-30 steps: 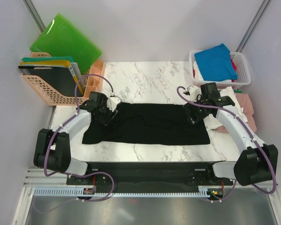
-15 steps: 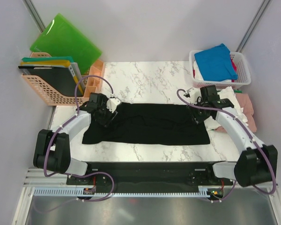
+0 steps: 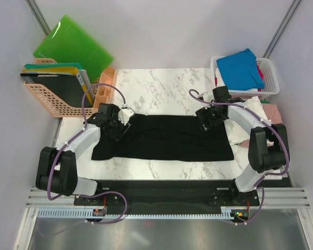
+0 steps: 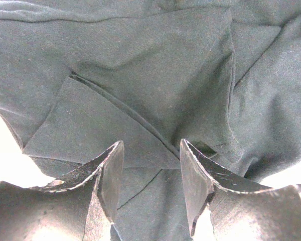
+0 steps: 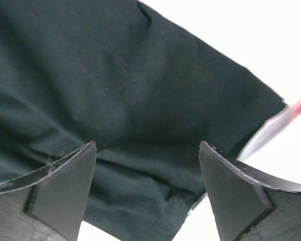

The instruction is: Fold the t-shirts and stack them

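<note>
Far left, nothing doing: the stiff green plastic boards (image 3: 73,44) lean on the wall above the orange basket (image 3: 47,99), glossy and flat.

Left end effector (image 4: 150,142) hasn't budged over the last second. It sits at the far left corner of the black t-shirt (image 3: 167,138), jaws half apart and straddling a diagonal fold. I see nothing pinched between them, so I call it released.

The shirt itself lies across the middle of the marble-patterned desk (image 3: 161,83) as 1 long dark band, matte knit, soft, with shallow creases up close and a ragged left end where a sleeve flap overlaps.

Now the news. My right arm has come down at the shirt's far right corner, and the right end effector (image 5: 146,143) has just opened wider over the cloth, holding nothing. I read that as an approach: the next fold isn't gripped yet, so the task is early, 1 shirt half folded and none stacked.

Far right, the white slotted basket (image 3: 271,67) holds a bright blue t-shirt (image 3: 240,67) on top, with pink cloth (image 3: 275,112) beside it.
</note>
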You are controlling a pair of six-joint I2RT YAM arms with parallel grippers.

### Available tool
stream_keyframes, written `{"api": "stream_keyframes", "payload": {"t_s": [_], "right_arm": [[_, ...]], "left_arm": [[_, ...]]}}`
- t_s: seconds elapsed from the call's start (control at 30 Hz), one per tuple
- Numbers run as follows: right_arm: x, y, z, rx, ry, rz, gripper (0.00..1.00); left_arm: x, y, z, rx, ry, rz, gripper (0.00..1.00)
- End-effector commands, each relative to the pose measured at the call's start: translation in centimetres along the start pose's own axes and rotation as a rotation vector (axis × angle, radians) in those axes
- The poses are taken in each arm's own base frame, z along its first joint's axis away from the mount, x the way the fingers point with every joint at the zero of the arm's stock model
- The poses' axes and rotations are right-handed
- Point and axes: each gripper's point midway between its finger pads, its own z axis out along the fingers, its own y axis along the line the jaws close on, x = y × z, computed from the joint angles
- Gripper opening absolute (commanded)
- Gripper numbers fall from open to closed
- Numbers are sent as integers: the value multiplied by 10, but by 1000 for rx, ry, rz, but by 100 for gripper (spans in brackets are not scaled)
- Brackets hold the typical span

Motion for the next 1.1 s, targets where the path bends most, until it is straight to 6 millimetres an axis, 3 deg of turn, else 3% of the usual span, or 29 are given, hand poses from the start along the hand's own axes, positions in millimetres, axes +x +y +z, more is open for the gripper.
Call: {"api": "stream_keyframes", "payload": {"t_s": [0.0,0.17,0.5,0.73,0.93,1.07], "right_arm": [[-10,-9,13,15,-7,4,92],[6,-13,12,55,29,-6,96],[38,-13,-78,185,-32,-83,98],[21,-10,-76,154,-60,-49,98],[-18,-7,-78,123,-207,10,98],[-17,6,-65,47,-226,51,98]], "left_arm": [[-5,3,-4,-17,-29,24,56],[-6,4,-7,-26,-36,27,56],[3,-1,-1,-9,-23,32,56],[0,2,-2,-19,-29,16,56],[-9,-4,-8,8,-77,39,58],[-18,6,-1,3,-65,86,59]]}}
